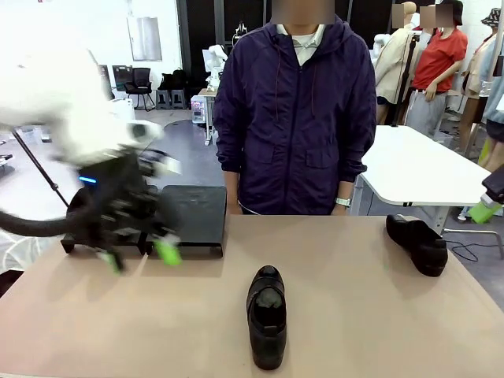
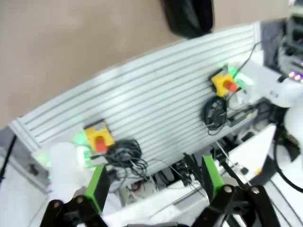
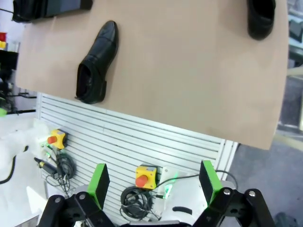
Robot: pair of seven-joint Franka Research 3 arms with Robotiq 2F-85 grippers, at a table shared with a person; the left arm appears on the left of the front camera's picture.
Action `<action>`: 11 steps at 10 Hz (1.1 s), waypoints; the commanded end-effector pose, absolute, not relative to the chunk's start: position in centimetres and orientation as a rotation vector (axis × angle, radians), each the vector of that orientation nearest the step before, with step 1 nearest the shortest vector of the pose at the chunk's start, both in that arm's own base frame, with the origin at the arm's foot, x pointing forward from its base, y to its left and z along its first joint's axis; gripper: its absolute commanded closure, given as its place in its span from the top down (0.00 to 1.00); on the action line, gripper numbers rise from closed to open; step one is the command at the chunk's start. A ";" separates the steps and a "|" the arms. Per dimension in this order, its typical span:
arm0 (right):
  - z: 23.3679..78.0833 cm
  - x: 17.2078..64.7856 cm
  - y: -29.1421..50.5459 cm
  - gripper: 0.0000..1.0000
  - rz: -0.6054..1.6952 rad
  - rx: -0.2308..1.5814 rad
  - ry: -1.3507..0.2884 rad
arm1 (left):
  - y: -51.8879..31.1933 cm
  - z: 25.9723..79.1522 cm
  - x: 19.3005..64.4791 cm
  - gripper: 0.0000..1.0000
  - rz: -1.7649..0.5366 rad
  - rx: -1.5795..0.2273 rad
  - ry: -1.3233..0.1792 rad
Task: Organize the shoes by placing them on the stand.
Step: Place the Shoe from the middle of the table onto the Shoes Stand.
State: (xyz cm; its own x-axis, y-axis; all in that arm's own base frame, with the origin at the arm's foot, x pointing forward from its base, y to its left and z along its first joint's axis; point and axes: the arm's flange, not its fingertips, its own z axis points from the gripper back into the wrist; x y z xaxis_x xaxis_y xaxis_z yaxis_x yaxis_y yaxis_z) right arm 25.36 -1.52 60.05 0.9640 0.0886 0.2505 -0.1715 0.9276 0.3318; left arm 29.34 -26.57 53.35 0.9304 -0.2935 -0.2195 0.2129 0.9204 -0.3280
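One black shoe point(image 1: 266, 315) lies at the table's middle front, toe pointing away from me. A second shoe point(image 1: 417, 242) lies at the far right. The black stand point(image 1: 195, 214) sits at the far left in front of the person, its left part hidden behind my left arm. My left gripper point(image 1: 138, 255), motion-blurred, hangs open just in front of the stand, holding nothing. A green fingertip point(image 1: 482, 211) of my right gripper shows at the right edge. In the right wrist view, my right gripper point(image 3: 154, 185) is open and empty, high above the near shoe point(image 3: 97, 64), the other shoe point(image 3: 261, 16) and the stand point(image 3: 52, 7).
A person in a dark purple jacket point(image 1: 295, 118) stands at the far edge. In the left wrist view, my open left gripper point(image 2: 155, 182) looks past the table's front edge at a slatted metal panel point(image 2: 156, 104) with yellow emergency-stop boxes point(image 2: 225, 84) and cables. A white table point(image 1: 417, 165) stands behind on the right.
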 end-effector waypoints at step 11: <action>60.4 25.4 -1.3 1.00 0.115 0.380 -0.230 | -47.8 41.1 32.7 1.00 -0.160 -0.122 0.188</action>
